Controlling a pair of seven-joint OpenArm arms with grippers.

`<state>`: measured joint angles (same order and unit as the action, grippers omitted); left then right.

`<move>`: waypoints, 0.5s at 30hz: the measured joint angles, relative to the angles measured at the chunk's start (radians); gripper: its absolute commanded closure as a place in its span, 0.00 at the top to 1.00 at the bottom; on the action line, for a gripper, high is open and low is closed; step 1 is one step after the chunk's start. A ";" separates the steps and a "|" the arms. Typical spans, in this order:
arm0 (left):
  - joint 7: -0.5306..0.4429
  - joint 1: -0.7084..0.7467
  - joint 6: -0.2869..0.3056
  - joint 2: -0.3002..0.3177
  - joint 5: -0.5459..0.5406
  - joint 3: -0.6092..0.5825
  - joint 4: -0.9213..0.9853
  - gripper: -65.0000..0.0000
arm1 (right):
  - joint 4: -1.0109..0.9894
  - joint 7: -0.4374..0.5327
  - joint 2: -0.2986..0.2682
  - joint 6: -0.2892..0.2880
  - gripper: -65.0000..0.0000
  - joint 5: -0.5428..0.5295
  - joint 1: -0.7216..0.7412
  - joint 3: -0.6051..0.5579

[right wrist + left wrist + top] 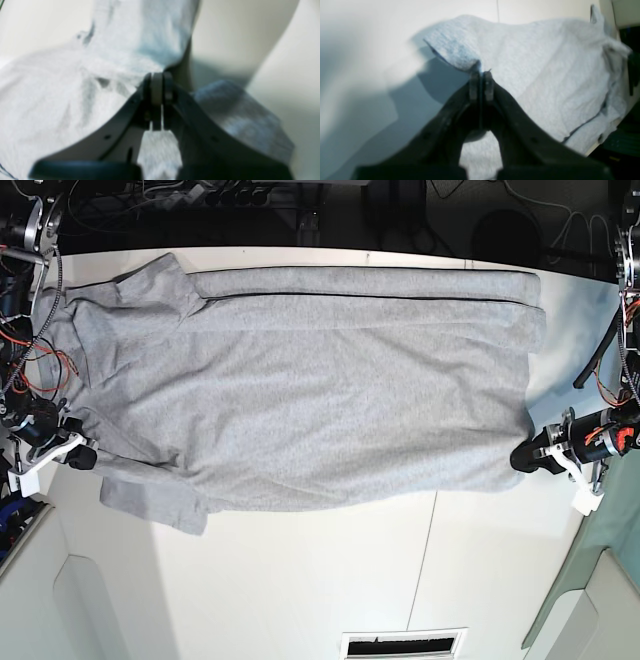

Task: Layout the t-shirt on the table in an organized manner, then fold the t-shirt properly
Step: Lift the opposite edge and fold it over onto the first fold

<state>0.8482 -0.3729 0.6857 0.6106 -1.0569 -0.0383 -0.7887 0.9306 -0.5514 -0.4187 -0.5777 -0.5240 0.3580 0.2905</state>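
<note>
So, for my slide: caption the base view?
Both tools pinch a light grey jersey t-shirt spread on the white table.

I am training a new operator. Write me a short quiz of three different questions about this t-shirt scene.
1. True or false: the left gripper is shut on the t-shirt.
2. In the base view, the t-shirt lies: A) spread out flat, B) rolled into a ball, C) hanging off the table.
3. Fill in: the right gripper pinches the shirt near a ____.

Key: 1 true; 2 A; 3 sleeve.
</note>
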 measured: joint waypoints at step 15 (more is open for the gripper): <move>0.123 0.303 0.004 0.196 -0.186 -0.005 -0.344 0.00 | 0.373 -0.121 -0.152 -0.008 0.00 -0.195 -0.312 0.018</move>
<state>0.9714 -0.0696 0.6895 0.8062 -1.2427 -0.0433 -1.1328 1.3037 -0.6724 -0.5705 -0.5854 -0.7193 0.0460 0.3080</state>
